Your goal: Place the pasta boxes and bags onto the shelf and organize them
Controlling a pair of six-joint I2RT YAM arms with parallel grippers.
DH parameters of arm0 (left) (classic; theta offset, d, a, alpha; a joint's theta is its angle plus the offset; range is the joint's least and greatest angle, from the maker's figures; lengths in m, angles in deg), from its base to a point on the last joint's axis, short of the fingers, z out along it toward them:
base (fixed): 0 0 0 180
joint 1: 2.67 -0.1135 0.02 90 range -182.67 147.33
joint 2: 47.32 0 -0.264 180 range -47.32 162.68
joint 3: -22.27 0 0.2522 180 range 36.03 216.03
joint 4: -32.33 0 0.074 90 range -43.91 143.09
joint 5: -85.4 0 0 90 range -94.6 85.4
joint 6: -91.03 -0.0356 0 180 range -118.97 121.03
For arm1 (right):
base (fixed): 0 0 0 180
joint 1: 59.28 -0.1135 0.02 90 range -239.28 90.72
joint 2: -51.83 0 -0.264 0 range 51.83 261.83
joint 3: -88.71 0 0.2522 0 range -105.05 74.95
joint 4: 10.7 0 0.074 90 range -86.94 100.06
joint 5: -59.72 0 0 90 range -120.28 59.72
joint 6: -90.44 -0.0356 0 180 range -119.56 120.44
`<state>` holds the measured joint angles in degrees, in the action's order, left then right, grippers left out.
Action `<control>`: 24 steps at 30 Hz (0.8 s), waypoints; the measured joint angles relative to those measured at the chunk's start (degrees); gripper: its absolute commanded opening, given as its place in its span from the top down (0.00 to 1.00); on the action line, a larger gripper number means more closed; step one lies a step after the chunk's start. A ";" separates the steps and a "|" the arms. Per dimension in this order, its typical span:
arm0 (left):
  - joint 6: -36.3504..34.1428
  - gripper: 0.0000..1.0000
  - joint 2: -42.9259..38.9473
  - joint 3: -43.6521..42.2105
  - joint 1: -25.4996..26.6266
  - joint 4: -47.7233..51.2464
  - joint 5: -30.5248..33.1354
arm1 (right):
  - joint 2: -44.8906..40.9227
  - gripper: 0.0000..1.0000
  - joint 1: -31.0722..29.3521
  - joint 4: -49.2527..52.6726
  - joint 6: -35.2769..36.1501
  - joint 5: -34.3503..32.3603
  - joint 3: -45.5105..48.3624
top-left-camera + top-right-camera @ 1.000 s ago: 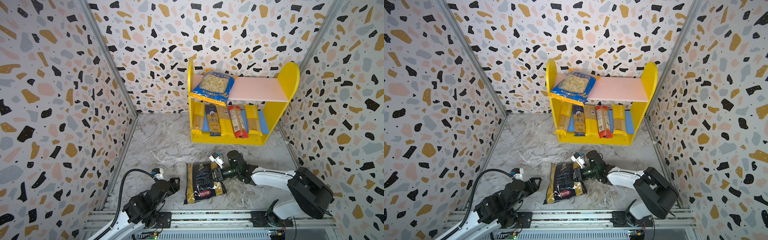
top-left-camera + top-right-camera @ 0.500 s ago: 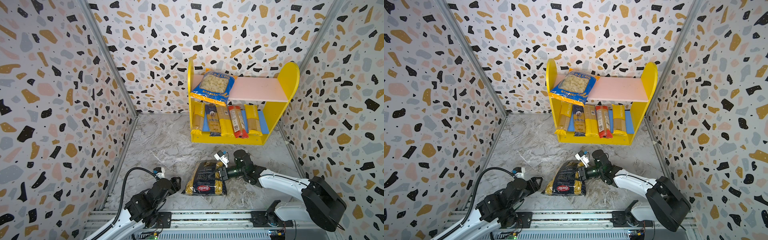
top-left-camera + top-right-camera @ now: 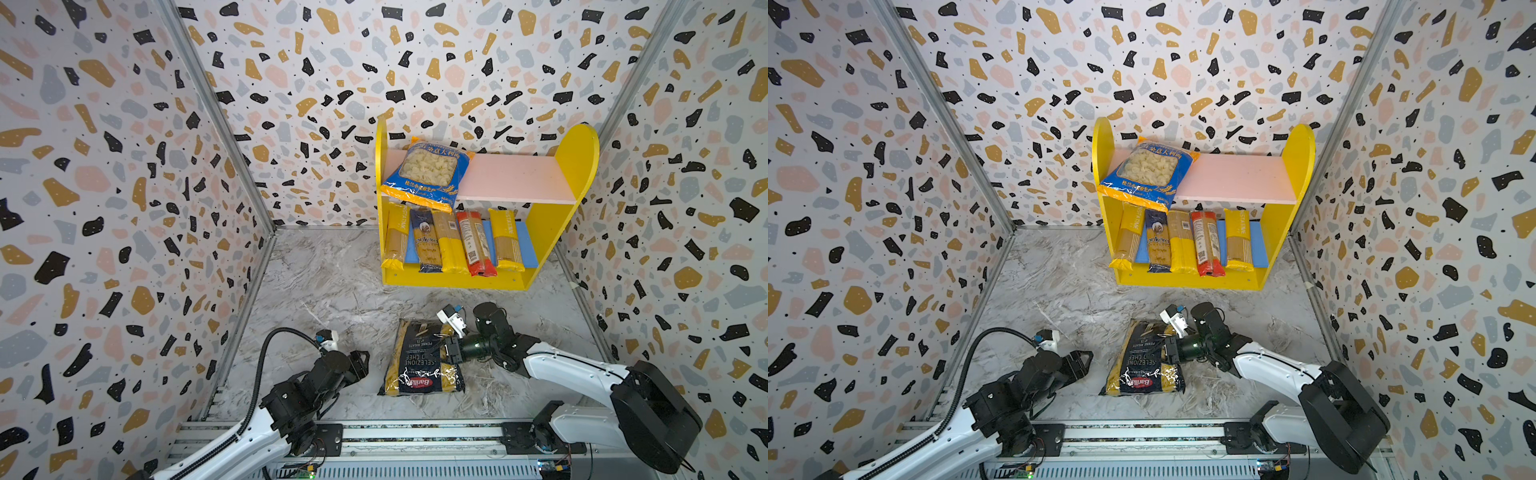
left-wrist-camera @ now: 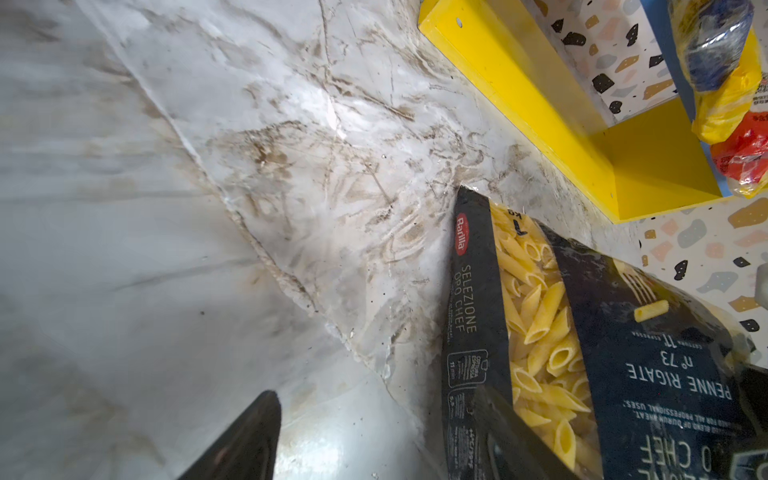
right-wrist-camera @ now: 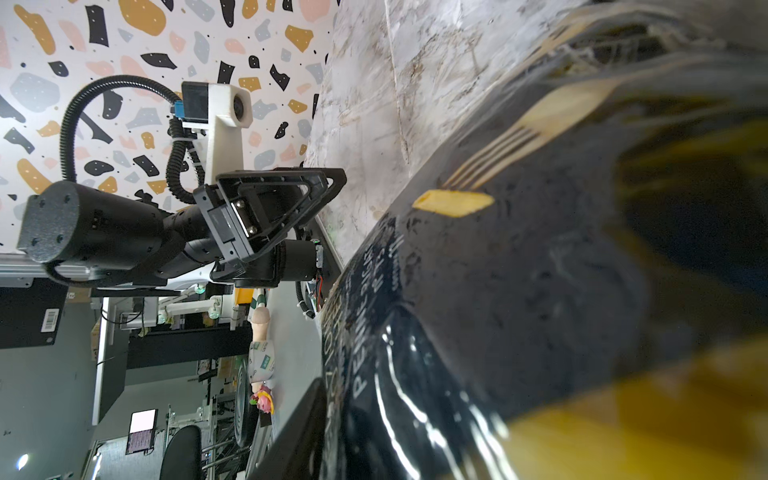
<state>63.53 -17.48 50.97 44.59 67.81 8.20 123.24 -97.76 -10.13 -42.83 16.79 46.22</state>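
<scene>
One pack remains off the shelf (image 3: 575, 145): the Barilla bag (image 3: 419, 361), lying on the counter (image 3: 332, 282) in front of it. It has slid and turned slightly toward the shelf over the last second (dragged, apparently). The right fingers (image 3: 453, 352) pinch its edge, so a lift looks close. The left fingers (image 3: 360, 360) stay spread, empty, nearby.

Bright even light; right wrist view blurred, probably defocus.

Navy Barilla bag (image 3: 419, 365) before stocked shelf (image 3: 578, 145)
</scene>
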 measured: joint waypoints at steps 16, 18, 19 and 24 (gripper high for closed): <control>-2.14 0.32 12.52 -0.24 0.00 -16.76 -5.55 | 0.87 0.70 5.35 -10.99 -8.70 0.00 6.78; -2.14 0.34 14.14 -0.66 0.00 -18.62 -6.49 | 1.07 0.71 6.01 -12.90 -10.25 -0.04 7.63; -2.14 0.34 14.93 -0.98 0.00 -19.58 -6.88 | 1.36 0.72 6.29 -14.05 -11.13 -0.15 8.02; -2.14 0.35 16.74 -1.84 0.00 -22.08 -8.59 | 2.84 0.84 6.91 -18.64 -14.53 -0.22 9.33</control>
<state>61.39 -0.73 49.13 44.59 45.73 -0.39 126.09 -90.85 -28.77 -57.36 16.57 55.55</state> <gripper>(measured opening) 0.650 0.406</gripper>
